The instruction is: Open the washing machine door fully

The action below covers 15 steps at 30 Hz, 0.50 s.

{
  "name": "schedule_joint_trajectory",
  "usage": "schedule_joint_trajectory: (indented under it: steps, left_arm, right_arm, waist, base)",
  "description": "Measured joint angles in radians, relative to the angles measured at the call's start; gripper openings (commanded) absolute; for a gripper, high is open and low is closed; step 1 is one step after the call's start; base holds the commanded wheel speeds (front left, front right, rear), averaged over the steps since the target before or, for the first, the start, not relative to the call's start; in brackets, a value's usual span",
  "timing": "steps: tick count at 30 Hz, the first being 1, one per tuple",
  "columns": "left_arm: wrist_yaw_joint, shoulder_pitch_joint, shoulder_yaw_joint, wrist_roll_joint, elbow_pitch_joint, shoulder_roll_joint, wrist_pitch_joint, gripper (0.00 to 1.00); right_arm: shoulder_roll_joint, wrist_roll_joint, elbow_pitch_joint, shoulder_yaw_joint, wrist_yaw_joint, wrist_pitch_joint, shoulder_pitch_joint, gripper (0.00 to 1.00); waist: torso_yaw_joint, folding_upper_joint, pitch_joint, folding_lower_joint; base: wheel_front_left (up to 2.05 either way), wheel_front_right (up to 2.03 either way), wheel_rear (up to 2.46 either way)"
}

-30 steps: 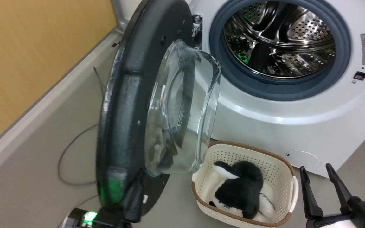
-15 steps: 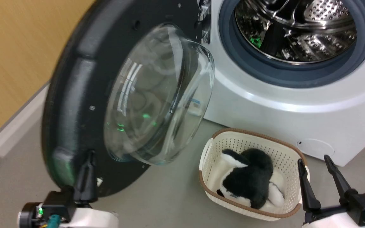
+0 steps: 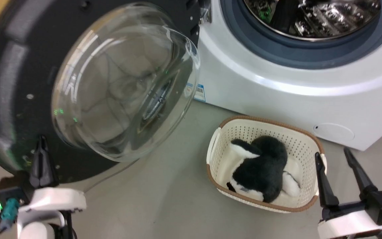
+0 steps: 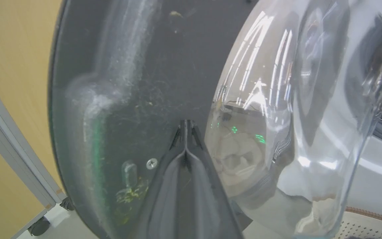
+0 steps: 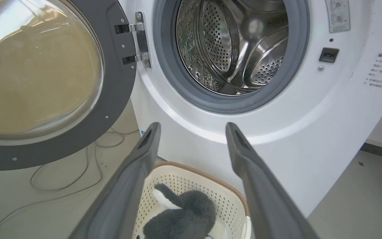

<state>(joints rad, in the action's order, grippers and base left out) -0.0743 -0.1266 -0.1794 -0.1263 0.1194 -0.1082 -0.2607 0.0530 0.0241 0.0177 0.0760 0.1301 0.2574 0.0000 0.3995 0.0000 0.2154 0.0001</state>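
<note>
The door (image 3: 15, 83) stands swung wide at the washer's (image 3: 277, 96) left, its glass bowl facing out and the drum mouth uncovered. The left pincer (image 3: 41, 142), fingers pressed together, has its tip against the door's black inner rim near the lower edge. The right pincer (image 3: 331, 152) hangs with fingers apart beside a basket (image 3: 244, 132) on the floor.

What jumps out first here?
The black door, glass bowl bulging, stands swung wide at left, with the shut left tool at its lower part. Right of it the steel drum gapes; on the floor in front sits a basket holding a black-and-white plush.
</note>
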Motion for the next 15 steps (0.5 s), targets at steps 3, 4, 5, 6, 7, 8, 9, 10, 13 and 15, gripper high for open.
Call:
schedule_joint_trajectory:
  steps: [3, 4, 5, 6, 7, 8, 9, 10, 13, 15]
  left_arm:
    - [0.015, -0.045, -0.027, 0.001, 0.038, -0.006, 0.0, 0.0]
    - [0.015, -0.061, -0.038, 0.001, 0.051, -0.008, 0.0, 0.0]
    - [0.015, -0.074, -0.05, 0.003, 0.064, -0.013, 0.0, 0.0]
    - [0.015, -0.087, -0.064, 0.002, 0.075, -0.017, 0.0, 0.0]
    - [0.015, -0.099, -0.078, 0.002, 0.086, -0.022, 0.0, 0.0]
    - [0.015, -0.11, -0.091, 0.002, 0.096, -0.029, 0.0, 0.0]
    - [0.015, -0.121, -0.104, 0.002, 0.109, -0.034, 0.0, 0.0]
    - [0.015, -0.131, -0.116, 0.002, 0.12, -0.039, 0.0, 0.0]
    - [0.016, -0.163, -0.143, 0.002, 0.16, -0.054, 0.0, 0.0]
    - [0.024, -0.189, -0.159, 0.002, 0.195, -0.07, 0.0, 0.0]
  right_arm:
    - [0.0, 0.005, -0.003, 0.005, 0.0, 0.0, -0.011, 1.0]
    - [0.0, 0.007, -0.003, 0.005, 0.0, 0.0, -0.012, 1.0]
    - [0.0, 0.01, -0.003, 0.003, 0.0, 0.0, -0.014, 1.0]
    - [0.0, 0.011, -0.003, 0.001, 0.0, 0.0, -0.015, 1.0]
    - [0.0, 0.011, -0.002, -0.001, 0.0, 0.0, -0.02, 1.0]
    - [0.0, 0.011, -0.002, -0.001, 0.0, 0.0, -0.027, 1.0]
    - [0.0, 0.011, -0.003, -0.001, 0.0, 0.0, -0.033, 1.0]
    - [0.0, 0.011, -0.003, 0.0, 0.0, 0.0, -0.038, 1.0]
    - [0.002, 0.012, -0.004, 0.002, 0.0, 0.0, -0.049, 1.0]
    - [0.003, 0.012, -0.004, 0.005, 0.0, 0.0, -0.052, 1.0]
  waist:
    - [-0.002, 0.0, 0.02, 0.0]
    - [-0.003, 0.0, 0.026, 0.0]
    - [-0.004, 0.0, 0.032, 0.0]
    - [-0.006, 0.0, 0.037, 0.0]
    - [-0.009, 0.0, 0.041, -0.0001]
    - [-0.011, 0.0, 0.046, 0.0]
    - [-0.014, 0.0, 0.051, 0.0]
    - [-0.017, 0.0, 0.055, 0.0]
    - [-0.024, 0.0, 0.068, -0.0001]
    - [-0.029, 0.0, 0.077, -0.0001]
  base:
    - [0.0, 0.0, 0.0]
    - [0.0, 0.0, 0.0]
    - [0.0, 0.0, 0.0]
    - [0.0, 0.0, 0.0]
    - [0.0, 0.0, 0.0]
    - [0.0, 0.0, 0.0]
    - [0.0, 0.0, 0.0]
    - [0.0, 0.0, 0.0]
    - [0.0, 0.0, 0.0]
    - [0.0, 0.0, 0.0]
